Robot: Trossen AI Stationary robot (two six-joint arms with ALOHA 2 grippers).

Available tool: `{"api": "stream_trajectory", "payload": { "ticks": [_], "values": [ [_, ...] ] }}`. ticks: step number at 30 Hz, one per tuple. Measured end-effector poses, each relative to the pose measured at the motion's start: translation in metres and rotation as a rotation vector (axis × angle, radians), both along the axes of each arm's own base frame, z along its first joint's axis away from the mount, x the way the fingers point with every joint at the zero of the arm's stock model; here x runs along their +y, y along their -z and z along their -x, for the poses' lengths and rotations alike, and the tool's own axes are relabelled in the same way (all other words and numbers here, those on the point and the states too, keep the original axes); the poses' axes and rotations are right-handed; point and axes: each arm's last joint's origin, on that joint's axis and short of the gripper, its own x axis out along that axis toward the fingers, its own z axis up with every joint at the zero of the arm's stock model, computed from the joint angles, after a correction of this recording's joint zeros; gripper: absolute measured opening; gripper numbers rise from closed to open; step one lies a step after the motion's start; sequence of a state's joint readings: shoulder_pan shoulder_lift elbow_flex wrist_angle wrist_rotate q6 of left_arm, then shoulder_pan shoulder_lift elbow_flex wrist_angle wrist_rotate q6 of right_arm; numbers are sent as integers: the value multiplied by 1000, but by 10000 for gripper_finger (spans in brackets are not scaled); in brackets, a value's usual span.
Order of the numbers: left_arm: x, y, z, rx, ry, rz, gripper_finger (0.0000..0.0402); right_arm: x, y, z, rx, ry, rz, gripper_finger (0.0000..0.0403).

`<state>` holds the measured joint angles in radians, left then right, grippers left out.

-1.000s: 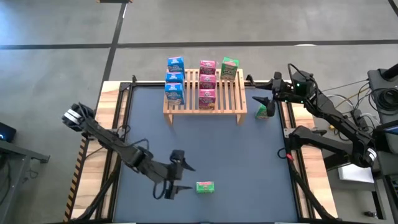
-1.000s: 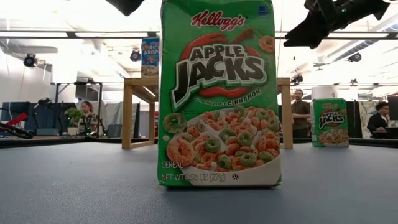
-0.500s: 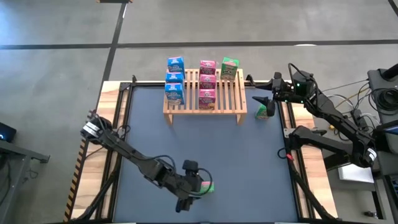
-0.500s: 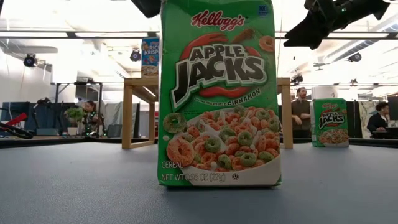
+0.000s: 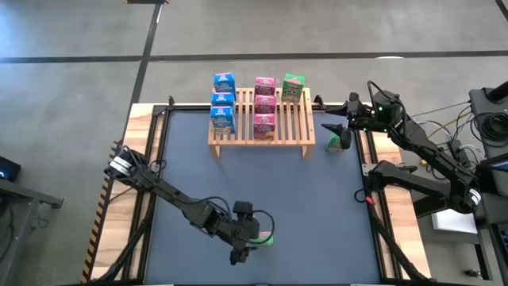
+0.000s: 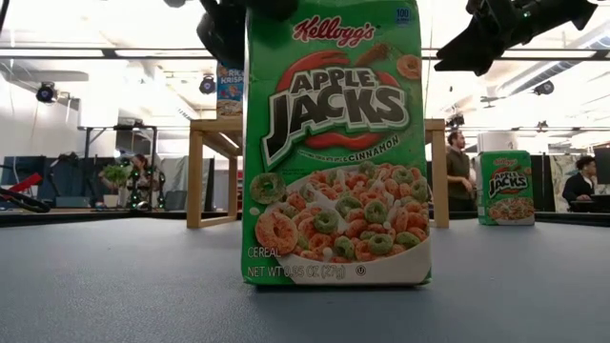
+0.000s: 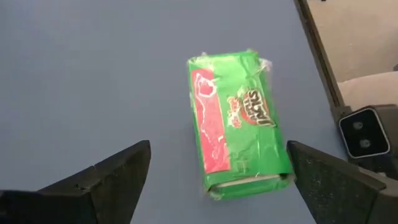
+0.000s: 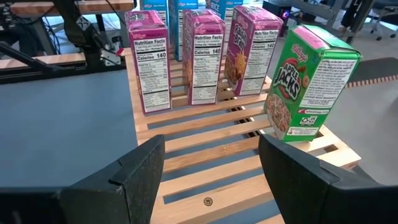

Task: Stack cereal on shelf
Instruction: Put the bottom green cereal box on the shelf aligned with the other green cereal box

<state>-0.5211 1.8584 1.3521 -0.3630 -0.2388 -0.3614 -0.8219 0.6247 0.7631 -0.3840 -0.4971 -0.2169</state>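
Observation:
A green cereal box [image 5: 262, 237] stands upright on its base on the dark tabletop near the front edge; it fills the low view [image 6: 335, 143]. My left gripper [image 5: 246, 237] is open just above and left of its top, fingers apart on either side in the left wrist view [image 7: 219, 149], touching nothing. The wood shelf [image 5: 298, 127] carries three blue boxes [image 5: 223, 99], three pink boxes [image 5: 264, 105] and one green box [image 5: 293, 86]. Another green box [image 5: 338, 143] stands on the table right of the shelf. My right gripper [image 5: 332, 127] is open beside it.
The green box on the shelf looks tilted in the right wrist view [image 8: 309, 81], next to the pink boxes [image 8: 202, 56]. Bare slats [image 8: 205, 162] lie in front of them. Wooden table borders and arm bases flank the dark mat. People sit in the room behind [image 6: 462, 167].
My left gripper has moved toward the table's right and near edge, up to the green box near the front, and has come down beside the box's top. The box has stayed upright in place.

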Motion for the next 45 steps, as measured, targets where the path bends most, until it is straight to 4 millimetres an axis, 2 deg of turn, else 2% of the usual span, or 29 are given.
{"api": "stream_trajectory", "payload": {
  "ticks": [10,23,31,37,45],
  "values": [
    [7,16,4,37,-9,2,287,0,0,0,0,0,1,249],
    [6,13,0,-2,24,23,173,0,0,0,-2,3,-8,249],
    [10,11,-4,-29,38,12,136,0,0,0,-4,4,-13,249],
    [22,-11,1,-67,57,-12,134,1,-1,-1,-28,-24,-51,249],
    [54,-62,18,-174,31,-107,134,8,-5,-5,-77,-103,-79,241]
  ]
}}
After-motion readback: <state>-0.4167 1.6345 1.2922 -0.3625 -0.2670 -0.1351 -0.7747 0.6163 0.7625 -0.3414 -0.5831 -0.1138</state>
